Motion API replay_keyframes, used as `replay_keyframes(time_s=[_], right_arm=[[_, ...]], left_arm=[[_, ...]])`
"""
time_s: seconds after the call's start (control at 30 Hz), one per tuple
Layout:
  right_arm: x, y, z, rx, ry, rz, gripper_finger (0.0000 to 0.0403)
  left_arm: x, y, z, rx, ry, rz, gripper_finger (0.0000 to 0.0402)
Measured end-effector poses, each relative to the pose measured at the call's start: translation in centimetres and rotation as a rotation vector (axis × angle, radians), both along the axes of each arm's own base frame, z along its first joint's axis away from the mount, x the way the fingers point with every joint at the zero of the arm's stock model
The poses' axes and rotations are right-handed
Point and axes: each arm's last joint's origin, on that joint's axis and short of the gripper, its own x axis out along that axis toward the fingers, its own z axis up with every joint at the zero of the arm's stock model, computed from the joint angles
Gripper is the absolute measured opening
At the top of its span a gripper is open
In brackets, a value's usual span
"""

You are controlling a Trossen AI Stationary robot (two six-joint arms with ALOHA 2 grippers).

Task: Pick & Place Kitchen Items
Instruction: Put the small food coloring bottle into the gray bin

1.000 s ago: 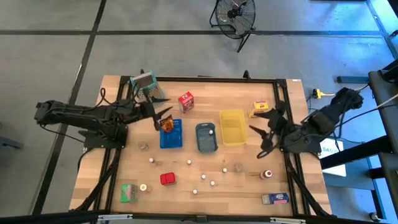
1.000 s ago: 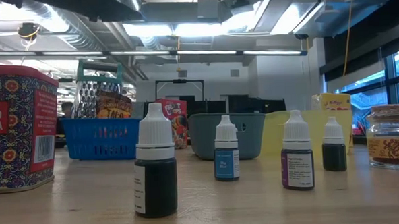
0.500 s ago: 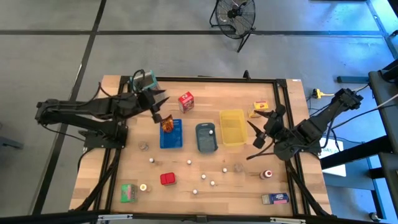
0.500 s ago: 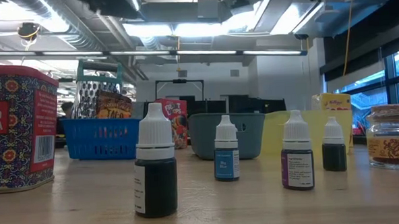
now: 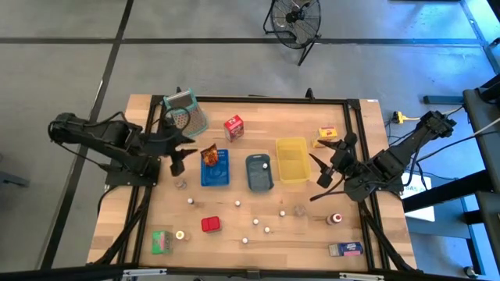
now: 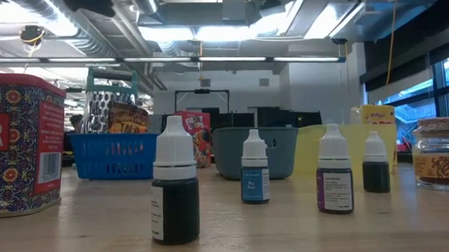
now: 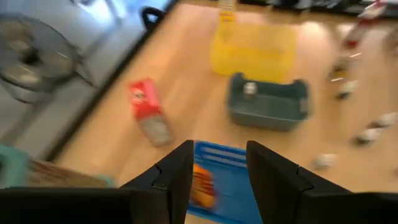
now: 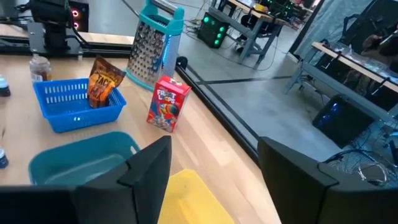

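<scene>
Cartons, bottles and tins lie scattered over your surface [image 5: 250,207]. Your brown packet [image 5: 209,155] stands in the blue tray [image 5: 223,176], and one small white-capped bottle [image 5: 264,165] sits inside the grey-blue tray [image 5: 251,173]; the yellow tray [image 5: 292,160] stands just beside it. You'll find the red carton [image 5: 233,127] behind the trays, near the green-rimmed grater [image 5: 186,112] at the back left. A yellow carton [image 5: 326,134] stands behind the yellow tray, toward the right. Nearer the front are a red tin [image 5: 210,225], a green carton [image 5: 162,241], a blue carton [image 5: 345,250] and a small jar [image 5: 336,219], with little white-capped bottles [image 5: 237,204] dotted between them.

Your left hand [image 5: 178,151] hangs just left of the blue tray, its fingers [image 7: 177,180] a little apart and gripping nothing. Your right hand [image 5: 323,160] hovers just right of the yellow tray, fingers [image 8: 146,168] spread wide and empty
</scene>
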Motion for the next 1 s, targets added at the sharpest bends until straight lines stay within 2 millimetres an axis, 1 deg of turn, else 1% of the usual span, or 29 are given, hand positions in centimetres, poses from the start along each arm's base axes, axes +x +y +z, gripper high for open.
replay_keyframes(time_s=[0.17,0.33,0.43,0.53,0.73,0.9,1.0], right_arm=[[0.0,0.1,-0.1,0.012,0.015,0.019,0.024],[0.2,0.3,-0.3,0.073,0.061,0.083,0.024],[0.2,0.5,-0.4,0.114,0.094,0.127,0.024],[0.2,0.5,-0.4,0.129,0.087,0.125,0.024],[0.3,0.5,-0.3,0.119,0.067,0.111,0.024],[0.3,0.5,-0.3,0.121,0.069,0.113,0.024],[0.3,0.5,-0.4,0.137,0.082,0.13,0.024]], left_arm=[[-0.7,-0.7,-0.6,-0.097,0.072,-0.053,0.0143],[-0.2,-2.0,-1.6,-0.151,0.17,-0.091,0.0143],[0.7,-3.2,-2.3,-0.19,0.218,-0.106,0.0143],[1.8,-4.4,-3.3,-0.168,0.284,-0.131,0.0143],[4.1,-6.5,-6.0,-0.14,0.44,-0.15,0.0143],[5.3,-7.7,-7.8,-0.196,0.574,-0.199,0.0143],[5.6,-7.9,-8.2,-0.224,0.606,-0.207,0.0143]])
